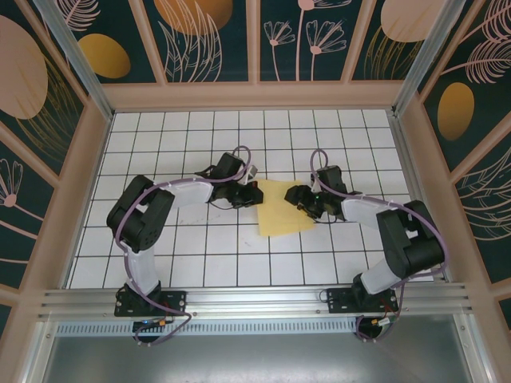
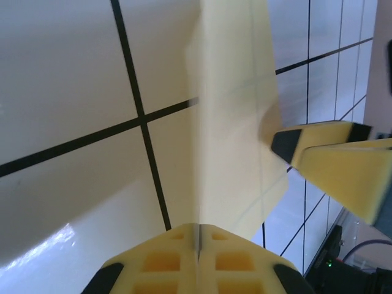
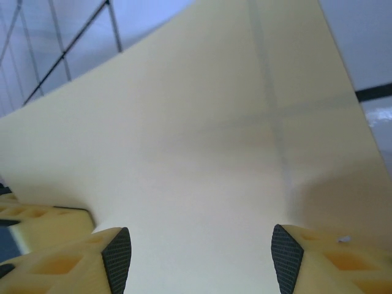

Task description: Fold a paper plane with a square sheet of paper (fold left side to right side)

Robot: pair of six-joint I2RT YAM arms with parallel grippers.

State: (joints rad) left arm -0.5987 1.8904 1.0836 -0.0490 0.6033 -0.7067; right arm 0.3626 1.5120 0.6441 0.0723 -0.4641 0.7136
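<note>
Nearest, left gripper [image 2: 199,236]: my two pads are pressed flat together, and an edge of the square sheet of paper [image 2: 236,122] runs straight into the seam between them, so I judge this gripper clenched on that edge
Next, right gripper [image 3: 199,257]: my fingers stand wide apart, released, with the sheet spread across the gap between them; whether the tips bear down on it I cannot tell
Where the sheet is: between my two grippers, one side in my left pads, its body running ahead of them to where one right finger [image 2: 324,153] sits at its far side
Handling: I judge it very light and limp, with no stiffness of its own; it is thin enough that grid lines show grey through it ahead of my right fingers, so it should bow, flutter and crease at the least push, and tear if tugged
Slip: smooth paper on a glossy top will likely slide unless one gripper pins it while the other carries the fold
Where to take hold: at an edge or corner, with a shallow pinch; for a left-to-right fold that means the side my left pads have now
Look: plain pale yellow-orange, matt, unprinted, roughly square and skewed to the grid; whether the line rising from my left pads is an edge or a crease I cannot tell
Farthest, tabletop [image 2: 73,79]: white and shiny with black grid lines, under and beyond the sheet
</note>
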